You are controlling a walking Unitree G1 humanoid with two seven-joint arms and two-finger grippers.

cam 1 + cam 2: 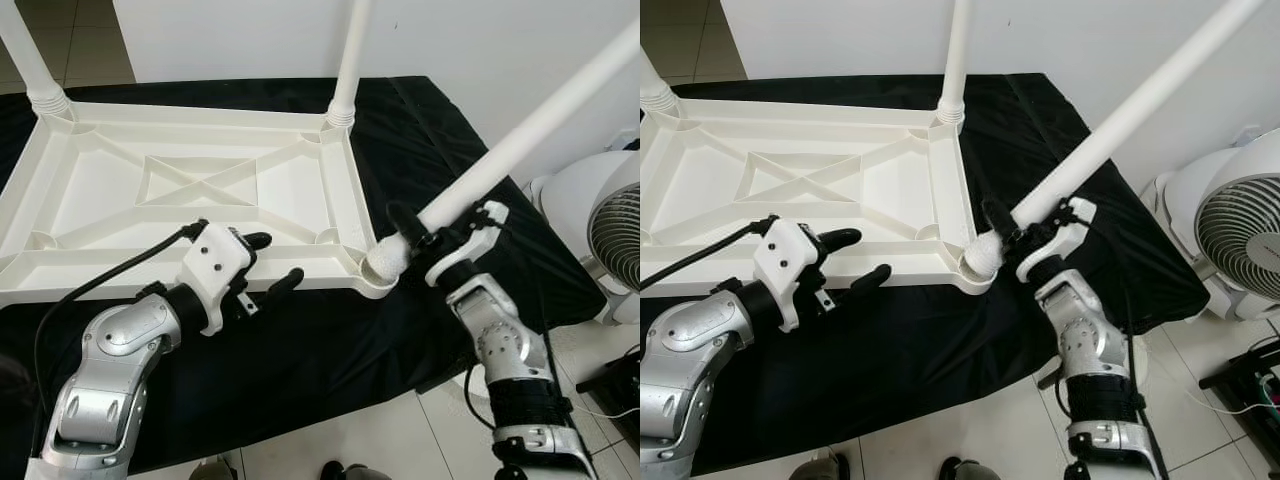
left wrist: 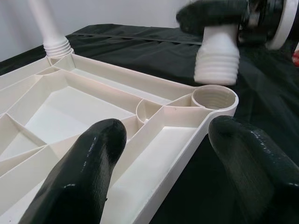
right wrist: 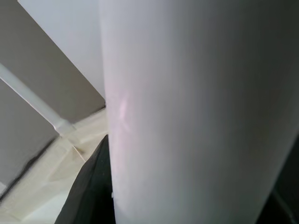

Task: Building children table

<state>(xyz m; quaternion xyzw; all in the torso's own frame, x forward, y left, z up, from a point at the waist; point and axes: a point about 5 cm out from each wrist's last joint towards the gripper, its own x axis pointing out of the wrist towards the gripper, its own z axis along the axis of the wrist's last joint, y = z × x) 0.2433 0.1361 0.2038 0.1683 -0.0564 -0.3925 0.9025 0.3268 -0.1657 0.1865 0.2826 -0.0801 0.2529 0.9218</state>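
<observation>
The right gripper [image 1: 425, 238] clamps the stiff, light-looking table leg [image 1: 520, 140] near its threaded end. The left gripper [image 1: 268, 265] hovers open by the tabletop [image 1: 200, 190].

**No readable text**

Checked all views: no words, labels, brands, nos. or signs legible. Plain white on the upturned table top [image 1: 200, 190] and its legs [image 1: 540, 125], incl. the leg close up in right wrist view. Plain black on the cloth [image 1: 330, 350]. No marking legible on the fan [image 1: 1240, 240] at right. Nothing printed on the hand housings either.
</observation>
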